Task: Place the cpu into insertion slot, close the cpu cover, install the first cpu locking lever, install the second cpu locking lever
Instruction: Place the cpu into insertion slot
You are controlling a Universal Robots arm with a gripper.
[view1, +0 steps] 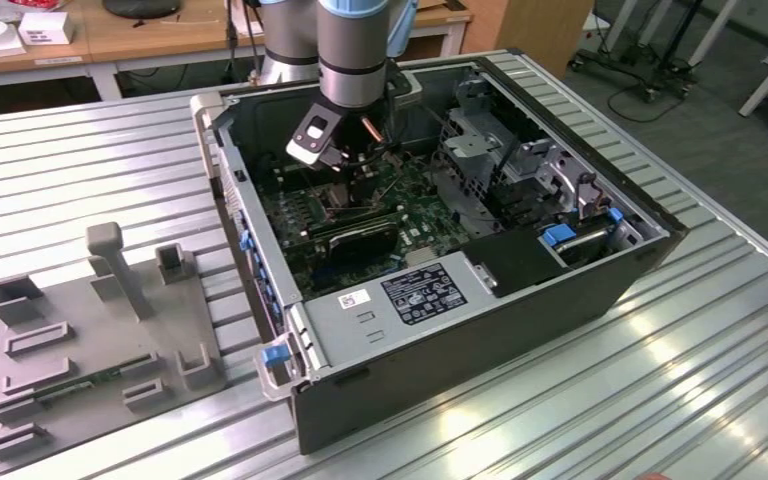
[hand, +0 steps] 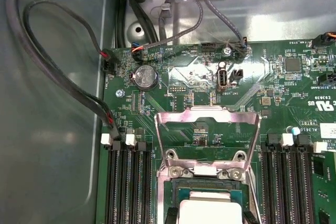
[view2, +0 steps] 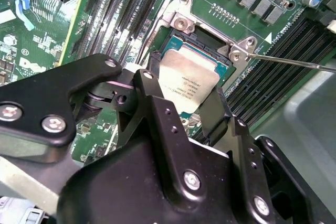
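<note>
Silvery cpu (view2: 189, 80) in gripper (view2: 186, 92), prob. unseated.

Open computer case (view1: 491, 340) lies on its side on the ribbed metal counter (view1: 77, 170). White label (view1: 424, 292) on the inner housing; blue latch (view1: 275, 357) at the near corner. Grey fixture plate (view1: 91, 350) sits on the counter at the exterior view's left, well apart from the case, with a tall post (view1: 107, 262) standing upright on it. Wooden desk (view1: 157, 35) behind carries a white box (view1: 44, 27). First wrist view: coin cell battery (hand: 145, 76) on the green board (hand: 273, 87), black memory slots (hand: 128, 182), dark cables (hand: 124, 19) along the case wall.
</note>
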